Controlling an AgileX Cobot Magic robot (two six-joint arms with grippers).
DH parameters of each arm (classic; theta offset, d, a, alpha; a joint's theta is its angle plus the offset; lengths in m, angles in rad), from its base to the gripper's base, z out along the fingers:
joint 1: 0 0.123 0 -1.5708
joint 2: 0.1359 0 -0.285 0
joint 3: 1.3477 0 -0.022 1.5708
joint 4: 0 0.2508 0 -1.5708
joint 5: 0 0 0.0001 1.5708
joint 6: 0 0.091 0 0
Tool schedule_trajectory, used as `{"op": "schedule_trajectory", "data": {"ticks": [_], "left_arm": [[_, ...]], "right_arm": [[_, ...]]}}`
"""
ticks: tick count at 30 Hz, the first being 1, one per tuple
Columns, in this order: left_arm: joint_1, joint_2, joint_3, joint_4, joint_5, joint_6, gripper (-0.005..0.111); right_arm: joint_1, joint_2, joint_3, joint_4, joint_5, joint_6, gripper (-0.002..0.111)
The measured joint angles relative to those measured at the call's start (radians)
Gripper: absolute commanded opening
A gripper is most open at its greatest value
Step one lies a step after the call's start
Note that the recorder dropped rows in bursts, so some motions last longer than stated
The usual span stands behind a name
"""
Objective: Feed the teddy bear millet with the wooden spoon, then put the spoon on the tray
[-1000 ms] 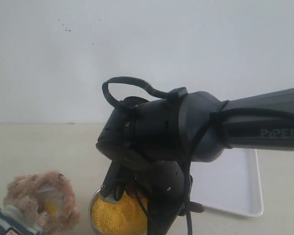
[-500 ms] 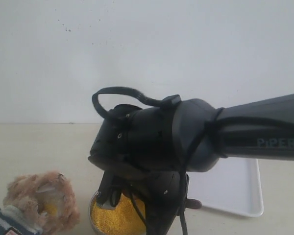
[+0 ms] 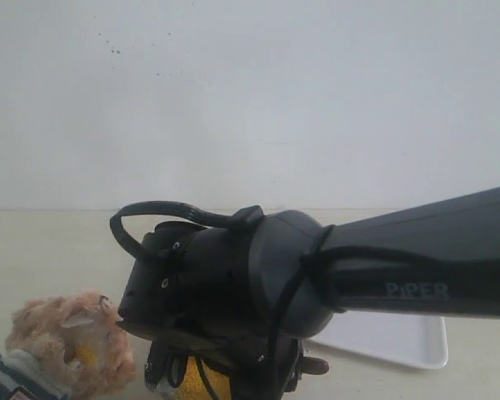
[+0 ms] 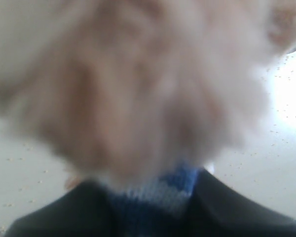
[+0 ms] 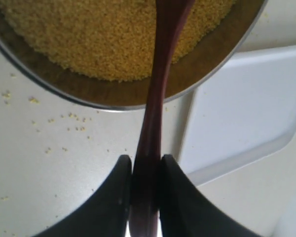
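Your right hand (image 5: 145, 165) is clenched on the thin handle of the wooden spoon (image 5: 155, 98), with the dark fingers (image 5: 119, 187) pressing it from both sides. From there the spoon reaches out over the rim of the metal bowl (image 5: 113, 101) and across the millet (image 5: 103, 34). Its far end runs off the edge of the right wrist view, so you cannot see whether it is loaded. The tray (image 5: 241, 98) lies just beside the bowl, with one rounded corner tucked close to the rim. Loose grains (image 5: 64, 121) are scattered on the surface (image 5: 39, 173) near the bowl. In the exterior view your right arm (image 3: 358, 275), with its looping cable (image 3: 150, 212), fills the foreground. It hides nearly all of the bowl and much of the tray, leaving only a sliver of yellow beneath the wrist. The teddy bear (image 3: 67, 342) sits low at the left of that view, close to the arm's tip, with a yellowish patch on its face. The left wrist view is filled with the bear's blurred fur, and the striped shirt (image 4: 153, 190) shows between the dark parts of your left hand (image 4: 150, 212). The blur keeps you from telling whether that hand is grasping the bear.
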Motion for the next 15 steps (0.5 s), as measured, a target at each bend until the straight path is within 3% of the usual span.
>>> {"op": "schedule_trajectory", "data": {"ticks": [15], "left_arm": [[0.0,0.0,0.0,0.0,0.0,0.0,0.004]], "right_arm": [[0.0,-0.017,0.0,0.138,0.002,0.068,0.004]]}}
